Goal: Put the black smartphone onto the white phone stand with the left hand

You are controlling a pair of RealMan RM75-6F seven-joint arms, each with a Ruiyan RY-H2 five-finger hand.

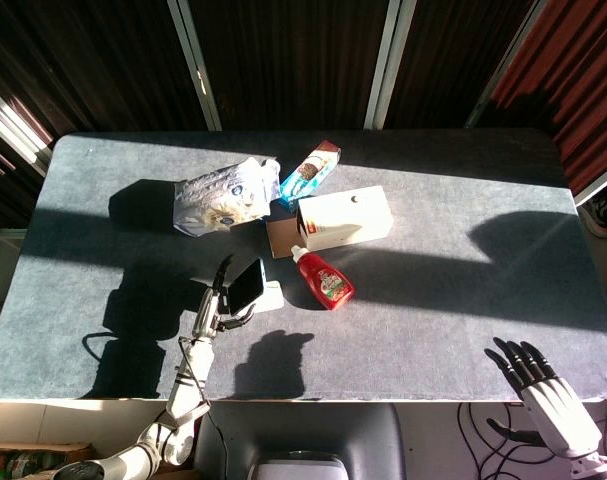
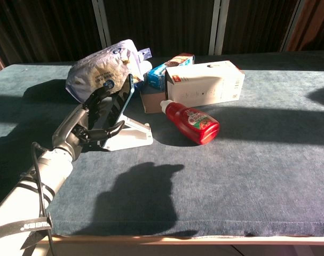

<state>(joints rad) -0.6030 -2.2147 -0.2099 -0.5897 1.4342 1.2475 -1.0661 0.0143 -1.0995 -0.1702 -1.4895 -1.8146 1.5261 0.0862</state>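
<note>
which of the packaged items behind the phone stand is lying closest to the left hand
The crinkled white and blue bag. It lies just behind the left hand, while the blue snack box, white carton and red bottle lie further right.

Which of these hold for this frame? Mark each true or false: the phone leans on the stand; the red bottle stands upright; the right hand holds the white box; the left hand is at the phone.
1. The black smartphone leans on the white phone stand. True.
2. The red bottle stands upright. False: it lies on its side on the table.
3. The right hand holds the white box. False: it is off the table edge, open, holding nothing.
4. The left hand is at the smartphone. True.
</note>
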